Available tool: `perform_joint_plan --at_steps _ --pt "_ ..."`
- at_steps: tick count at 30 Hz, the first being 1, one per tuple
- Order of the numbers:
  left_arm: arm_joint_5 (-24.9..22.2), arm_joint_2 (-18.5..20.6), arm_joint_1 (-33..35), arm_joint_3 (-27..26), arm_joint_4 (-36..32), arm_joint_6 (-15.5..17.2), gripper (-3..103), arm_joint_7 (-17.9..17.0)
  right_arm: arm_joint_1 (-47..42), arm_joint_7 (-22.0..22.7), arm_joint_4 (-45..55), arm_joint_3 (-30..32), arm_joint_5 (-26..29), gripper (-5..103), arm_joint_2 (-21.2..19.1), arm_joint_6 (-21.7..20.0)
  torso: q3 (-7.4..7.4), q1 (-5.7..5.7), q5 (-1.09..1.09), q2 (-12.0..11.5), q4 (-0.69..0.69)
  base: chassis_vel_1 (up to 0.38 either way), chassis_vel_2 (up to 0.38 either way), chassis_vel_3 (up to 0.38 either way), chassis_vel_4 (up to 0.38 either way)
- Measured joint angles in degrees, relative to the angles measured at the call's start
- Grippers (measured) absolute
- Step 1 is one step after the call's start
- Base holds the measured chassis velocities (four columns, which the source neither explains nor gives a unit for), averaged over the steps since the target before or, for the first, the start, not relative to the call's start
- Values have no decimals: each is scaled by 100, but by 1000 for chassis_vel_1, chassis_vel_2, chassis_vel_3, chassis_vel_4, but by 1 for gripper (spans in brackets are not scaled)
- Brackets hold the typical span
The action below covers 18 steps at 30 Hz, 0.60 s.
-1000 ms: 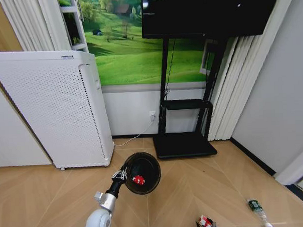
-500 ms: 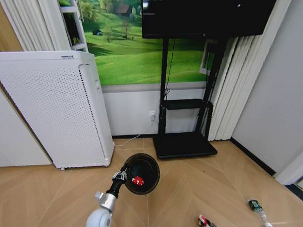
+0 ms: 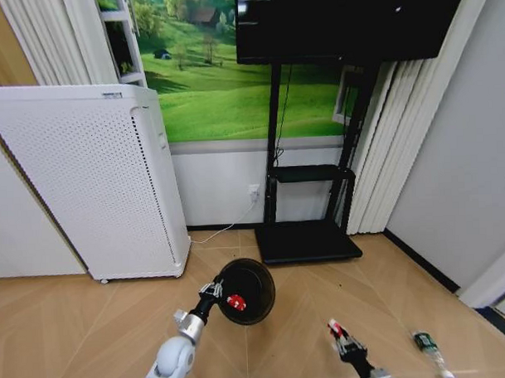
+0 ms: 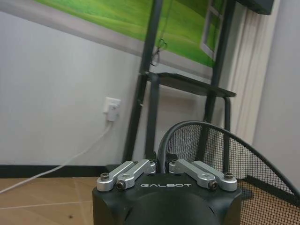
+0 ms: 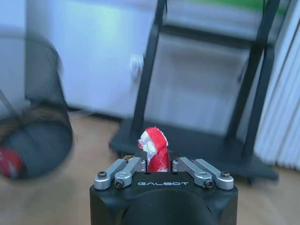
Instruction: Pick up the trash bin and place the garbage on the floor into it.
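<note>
My left gripper [image 3: 216, 287] is shut on the rim of the black wire-mesh trash bin [image 3: 246, 290] and holds it up above the floor [image 3: 75, 328], mouth tilted toward me. A red-and-white wrapper [image 3: 236, 302] lies inside it. The left wrist view has the bin's rim [image 4: 187, 129] clamped between the jaws. My right gripper [image 3: 338, 332] is shut on a second crumpled red-and-white wrapper [image 5: 154, 149], lifted off the floor to the right of the bin. A small clear bottle with a green label [image 3: 427, 346] lies on the parquet at the far right.
A tall white perforated appliance [image 3: 95, 182] stands at the left against the wall. A black TV stand [image 3: 308, 237] with a flat base sits behind the bin, with a cable and wall socket [image 3: 253, 191] beside it. A dark strip [image 3: 429, 270] runs along the right wall.
My right gripper has risen into view holding the wrapper, which left the floor at the bottom edge. The left arm shifted the bin slightly right and toward me.
</note>
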Motion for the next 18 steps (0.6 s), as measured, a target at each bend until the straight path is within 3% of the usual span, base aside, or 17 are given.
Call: perform_joint_plan --at_steps 4,10,18 --pt "-62 -34 -351 490 176 59 7 -112 -348 -53 804 41 127 21 -6 102 0 0 2 0 -2 0 0 0 0" --pt "10 -469 -1004 1226 778 66 7 -207 -816 -230 1978 -47 159 21 105 311 0 1 0 0 -1 0 0 0 0" --pt "144 -565 -847 1755 523 110 7 -9 -963 -340 2125 -315 -3 21 214 412 0 1 1 0 0 0 0 0 0"
